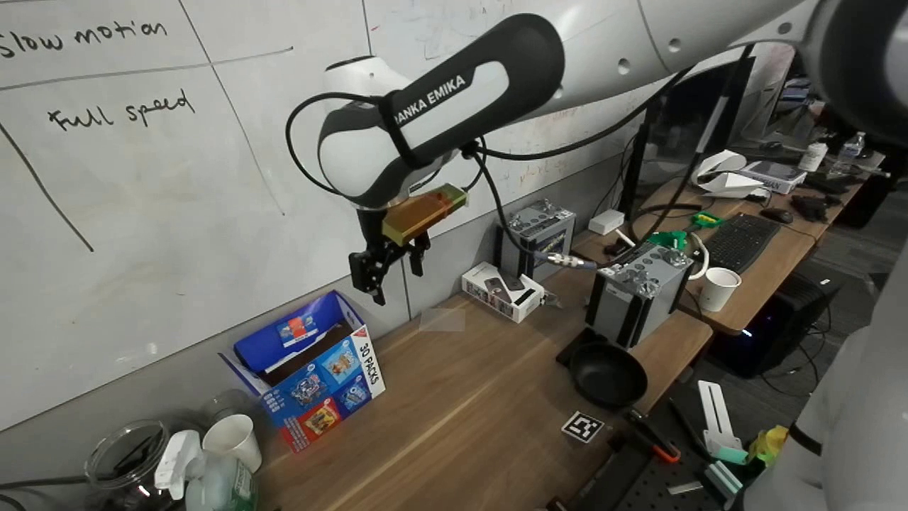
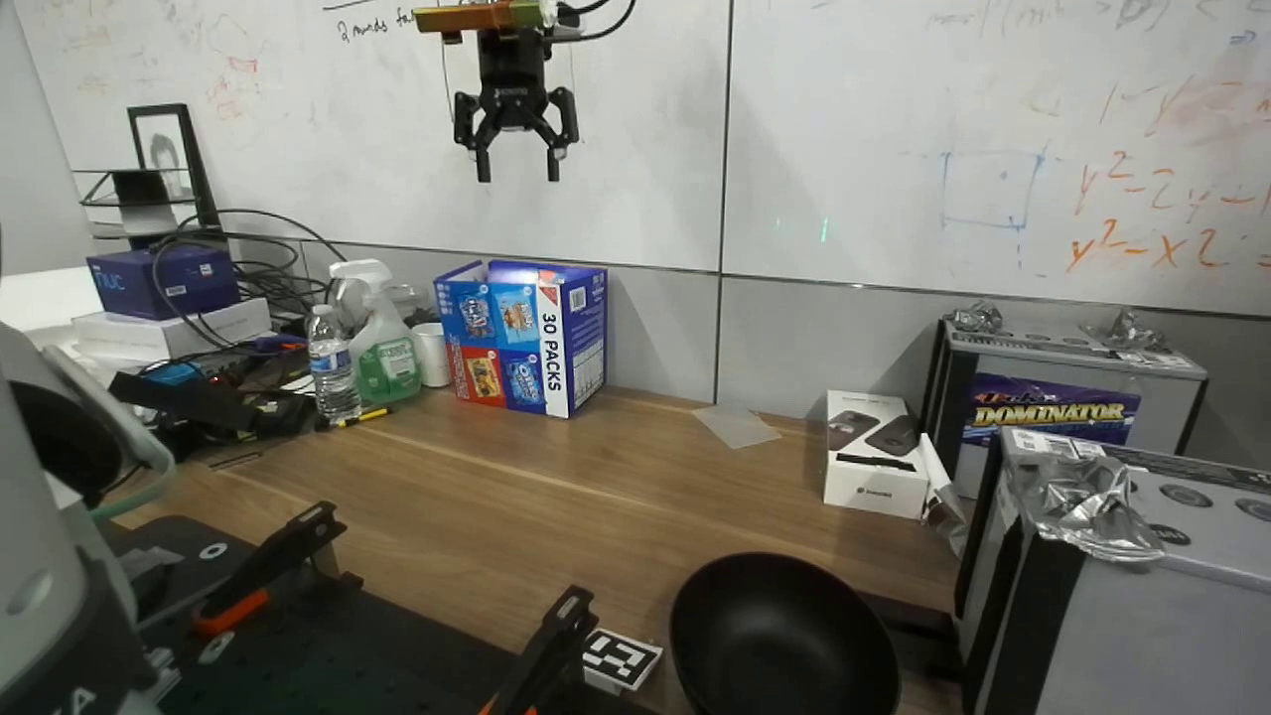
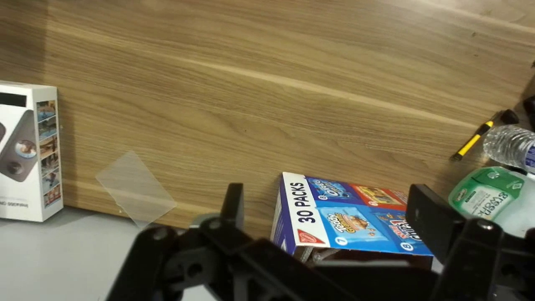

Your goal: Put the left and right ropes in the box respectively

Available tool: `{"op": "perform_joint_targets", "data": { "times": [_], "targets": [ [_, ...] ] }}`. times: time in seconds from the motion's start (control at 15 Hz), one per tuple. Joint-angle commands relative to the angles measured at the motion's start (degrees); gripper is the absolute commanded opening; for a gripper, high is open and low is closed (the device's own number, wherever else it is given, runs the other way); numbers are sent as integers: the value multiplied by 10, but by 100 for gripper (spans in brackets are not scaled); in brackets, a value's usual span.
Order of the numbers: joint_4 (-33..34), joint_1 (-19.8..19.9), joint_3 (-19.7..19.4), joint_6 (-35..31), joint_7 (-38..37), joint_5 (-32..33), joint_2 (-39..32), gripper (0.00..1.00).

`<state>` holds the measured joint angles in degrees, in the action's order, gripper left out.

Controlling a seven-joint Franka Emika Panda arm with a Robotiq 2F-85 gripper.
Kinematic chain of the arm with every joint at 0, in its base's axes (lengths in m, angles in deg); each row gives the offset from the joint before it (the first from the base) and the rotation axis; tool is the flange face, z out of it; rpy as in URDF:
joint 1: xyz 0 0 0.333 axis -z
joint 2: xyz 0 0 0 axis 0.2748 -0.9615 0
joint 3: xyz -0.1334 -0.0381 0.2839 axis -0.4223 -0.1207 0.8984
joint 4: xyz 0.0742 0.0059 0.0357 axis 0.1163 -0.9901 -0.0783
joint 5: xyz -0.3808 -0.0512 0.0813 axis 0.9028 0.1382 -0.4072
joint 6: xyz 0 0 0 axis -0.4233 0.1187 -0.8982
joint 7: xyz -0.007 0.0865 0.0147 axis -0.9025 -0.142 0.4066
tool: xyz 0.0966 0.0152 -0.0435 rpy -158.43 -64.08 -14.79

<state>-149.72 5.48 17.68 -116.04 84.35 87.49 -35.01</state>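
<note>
One gripper (image 2: 518, 167) hangs above the wooden table (image 2: 496, 487), its two black fingers (image 2: 484, 167) spread wide apart — higher than the blue box (image 2: 521, 343) and well away from its sides. There is one such box, upright and open-topped, standing close to the grey wall panel (image 2: 655, 338) with its printed front turned away from that wall. In the wrist view a single pale shape (image 3: 327, 254) shows at its opening, too blurred to name.

One side of the box is crowded: one white cup (image 2: 431, 355) just beside it, then one spray bottle (image 2: 389, 367), one water bottle (image 2: 333, 362) and one yellow-and-black stick (image 2: 362, 417) lying flat. These stand in the way on that side.

Toward the opposite side, one translucent sheet (image 2: 737, 427) lies near the wall, then one white carton (image 2: 874, 457), and past it two grey metal cases (image 2: 1132, 606), each topped with crumpled foil (image 2: 1092, 506). One black pan (image 2: 784, 636) sits just beside the nearer case — with one patterned card (image 2: 621, 657) near it. In an exterior view a second white cup stands near the cases, beside a keyboard (image 1: 745, 241).
</note>
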Motion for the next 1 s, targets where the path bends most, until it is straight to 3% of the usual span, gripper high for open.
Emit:
{"op": "perform_joint_targets", "data": {
  "times": [0.0,0.33,0.6,0.93],
  "targets": [
    [-143,11,2,-92,27,-3,122,100],
    [-302,13,-6,-110,61,-59,263,100],
    [-401,12,-32,-42,52,-144,384,100],
    [-486,29,-35,12,50,-95,538,100]
  ]
}}
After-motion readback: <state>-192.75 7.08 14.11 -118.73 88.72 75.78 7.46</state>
